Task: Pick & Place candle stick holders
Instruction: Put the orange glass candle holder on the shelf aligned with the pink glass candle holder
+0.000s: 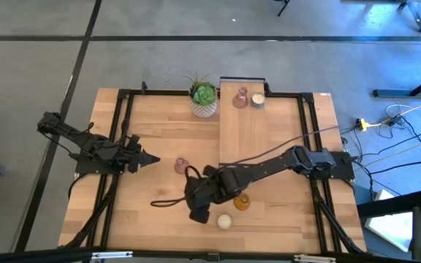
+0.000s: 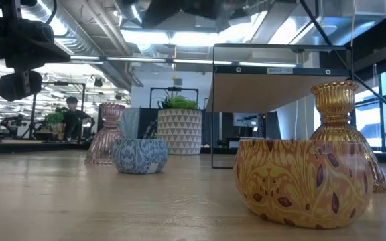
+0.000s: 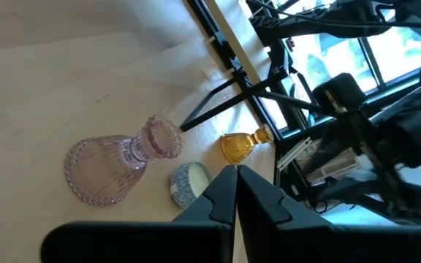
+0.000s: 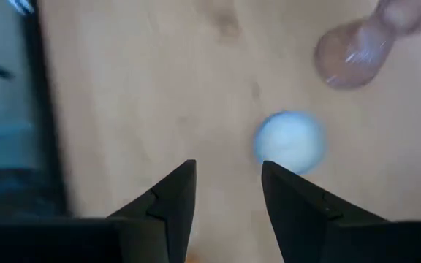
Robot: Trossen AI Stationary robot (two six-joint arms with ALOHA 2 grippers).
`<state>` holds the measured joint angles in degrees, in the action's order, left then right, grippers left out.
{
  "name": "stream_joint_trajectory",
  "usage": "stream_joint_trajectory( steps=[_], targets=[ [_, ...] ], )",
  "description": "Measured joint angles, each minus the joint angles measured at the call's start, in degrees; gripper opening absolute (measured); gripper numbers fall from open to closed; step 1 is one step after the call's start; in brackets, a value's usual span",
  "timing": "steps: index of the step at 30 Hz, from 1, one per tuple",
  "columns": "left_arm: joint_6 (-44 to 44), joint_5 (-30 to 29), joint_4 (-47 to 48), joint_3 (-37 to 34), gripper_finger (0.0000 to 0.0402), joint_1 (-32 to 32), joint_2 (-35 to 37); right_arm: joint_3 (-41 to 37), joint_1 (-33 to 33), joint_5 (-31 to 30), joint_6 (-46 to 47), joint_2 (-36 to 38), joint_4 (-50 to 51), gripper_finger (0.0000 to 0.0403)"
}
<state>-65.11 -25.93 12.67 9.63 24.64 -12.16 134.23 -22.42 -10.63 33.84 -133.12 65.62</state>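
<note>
On bare tabletop (image 4: 137, 95), the round holder (image 4: 289, 142) lies just beyond open right fingers (image 4: 174, 191).

Pink glass holder (image 1: 181, 166) upright at table centre; amber one (image 1: 242, 201) and cream round one (image 1: 224, 221) at 5 o'clock; brownish-pink (image 1: 240, 98) and cream (image 1: 257, 101) at 12.

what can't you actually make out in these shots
- High view: the right arm's wrist covers the right gripper and the blue-patterned round holder under it.
- Right wrist view: the pink glass holder is blurred and cut off by the picture's edge.
- Low view: the amber glass holder is partly hidden behind the yellow-patterned round holder.
- High view: the two holders on the wooden stand are too small for detail.
</note>
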Motion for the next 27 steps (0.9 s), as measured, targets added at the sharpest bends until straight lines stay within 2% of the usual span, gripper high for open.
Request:
stream_joint_trajectory(
  steps=[5, 10, 27],
  targets=[
    [-0.3, 0.6, -0.1, 0.0, 0.0006, 0.0, 0.0, -1.3, 1.4, -1.2, -11.0, -1.5, 0.9, 0.0161],
    [-0.5, 2.5, -0.2, 0.0, 0.0006, 0.0, 0.0, -2.0, 2.4, -0.2, -15.8, -4.2, -1.4, 0.0161],
    [-1.7, 5.3, 0.1, 0.1, 0.0006, 0.0, -2.5, -2.1, 2.1, 0.8, -17.5, -7.1, -4.3, 0.0161]
  ],
)
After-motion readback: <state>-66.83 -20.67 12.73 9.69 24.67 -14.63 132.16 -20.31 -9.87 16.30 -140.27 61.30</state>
